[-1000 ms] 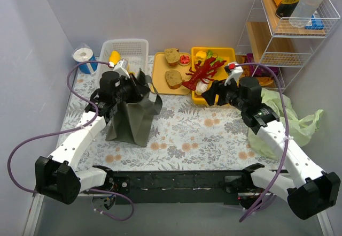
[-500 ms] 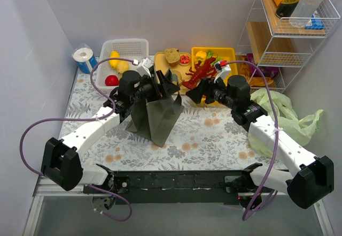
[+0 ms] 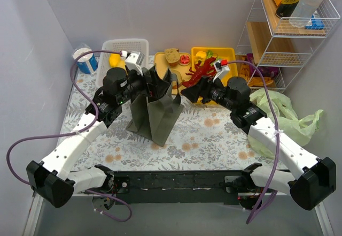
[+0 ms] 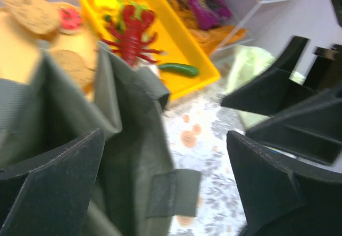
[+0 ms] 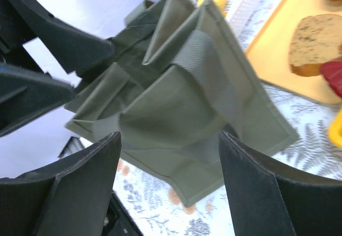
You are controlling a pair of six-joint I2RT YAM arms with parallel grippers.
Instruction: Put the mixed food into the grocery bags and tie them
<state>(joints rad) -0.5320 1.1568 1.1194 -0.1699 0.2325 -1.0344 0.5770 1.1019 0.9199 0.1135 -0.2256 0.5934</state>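
Note:
The dark olive tote (image 3: 155,113) stands upright mid-table, its mouth gaping toward the trays. My left gripper (image 3: 156,85) hovers open at its top rim; in the left wrist view the tote (image 4: 131,139) fabric and a strap end lie loose between the wide jaws of the gripper (image 4: 165,134). My right gripper (image 3: 191,92) is open just right of the bag, and its wrist view shows the tote (image 5: 187,102) beyond the gripper (image 5: 170,135). The red lobster (image 4: 131,30) and green pepper (image 4: 179,68) lie in the yellow tray (image 3: 231,51). Bread buns (image 3: 171,55) sit on the orange tray (image 3: 160,75). The pale-green bag (image 3: 291,113) lies crumpled at the right.
A white slatted basket (image 3: 140,46) holding yellow fruit stands at the back left, beside a paper roll (image 3: 84,58). A wire shelf (image 3: 288,30) with bottles and packets rises at the back right. Both arms flank the tote closely.
My left gripper carried the tote rightward to mid-table, then opened and let it go. My right gripper swung left toward the bag, staying open.

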